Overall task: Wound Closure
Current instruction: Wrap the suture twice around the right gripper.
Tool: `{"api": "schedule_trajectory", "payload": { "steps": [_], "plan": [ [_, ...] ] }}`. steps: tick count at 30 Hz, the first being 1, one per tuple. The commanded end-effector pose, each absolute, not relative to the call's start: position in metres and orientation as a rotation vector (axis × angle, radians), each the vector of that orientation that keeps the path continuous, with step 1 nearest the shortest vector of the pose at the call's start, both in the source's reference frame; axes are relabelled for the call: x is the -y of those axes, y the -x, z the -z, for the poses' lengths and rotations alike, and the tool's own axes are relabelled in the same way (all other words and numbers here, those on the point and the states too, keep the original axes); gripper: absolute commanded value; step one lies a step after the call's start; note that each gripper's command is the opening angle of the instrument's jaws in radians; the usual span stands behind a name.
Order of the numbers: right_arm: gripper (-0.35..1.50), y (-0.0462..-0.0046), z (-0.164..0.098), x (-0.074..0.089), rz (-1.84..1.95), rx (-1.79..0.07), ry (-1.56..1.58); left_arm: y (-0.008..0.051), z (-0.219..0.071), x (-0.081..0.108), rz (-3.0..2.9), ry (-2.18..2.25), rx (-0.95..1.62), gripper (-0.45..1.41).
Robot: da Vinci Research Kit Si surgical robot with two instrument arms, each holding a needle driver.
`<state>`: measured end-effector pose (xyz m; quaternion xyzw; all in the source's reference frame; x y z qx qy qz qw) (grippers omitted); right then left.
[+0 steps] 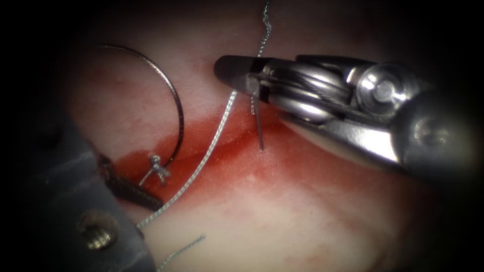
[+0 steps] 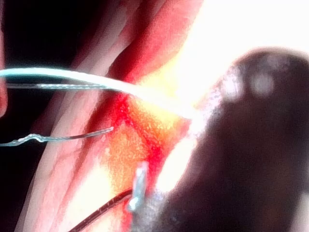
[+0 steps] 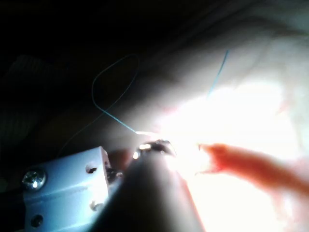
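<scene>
Just needle [image 1: 174,95] beside left hand [image 1: 133,191]

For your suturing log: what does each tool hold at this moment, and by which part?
Right tool: thread, gripped near its jaw tips. Left tool: its hold cannot be told. Needle lies on the tissue, left of the right tool.

Two tools: left [image 1: 133,194] at 8 o'clock, its hold cannot be told; right [image 1: 237,70] at 2 o'clock, jaws closed on thread. One needle [image 1: 171,90], curved, at 10 o'clock, swaged end near left jaws. One long thread [image 1: 212,146] crossing centre from 12 to 7 o'clock. Two cut ends: one [image 1: 186,247] at 6 o'clock, one short [image 1: 258,123] under right jaws. One tissue [image 1: 282,211]. One patch of red fluid [image 1: 237,151] at centre.
</scene>
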<state>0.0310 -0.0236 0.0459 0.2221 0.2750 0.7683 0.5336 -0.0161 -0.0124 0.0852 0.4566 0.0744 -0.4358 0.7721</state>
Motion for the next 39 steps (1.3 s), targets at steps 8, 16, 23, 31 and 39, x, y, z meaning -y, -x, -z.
{"api": "schedule_trajectory", "payload": {
  "steps": [8, 16, 23, 31, 39],
  "plan": [
    [-0.35, -0.0321, -0.0453, 0.0227, -1.831, -0.663, -0.532, 0.0150, -0.0845, 0.0120, 0.959, -1.009, -0.253, -0.45],
    [-0.35, -0.0322, -0.0452, 0.0227, -1.826, -0.666, -0.531, 0.0163, -0.0842, 0.0120, 0.973, -0.996, -0.225, 0.44],
    [-0.35, -0.0322, -0.0452, 0.0227, -1.826, -0.667, -0.531, 0.0156, -0.0832, 0.0118, 0.958, -0.981, -0.182, 0.79],
    [-0.35, -0.0321, -0.0452, 0.0226, -1.826, -0.666, -0.531, 0.0165, -0.0830, 0.0148, 0.888, -0.972, -0.212, 0.83],
    [-0.35, -0.0320, -0.0452, 0.0226, -1.825, -0.668, -0.534, 0.0175, -0.0835, 0.0154, 0.868, -1.048, -0.259, -0.45]
  ]
}}
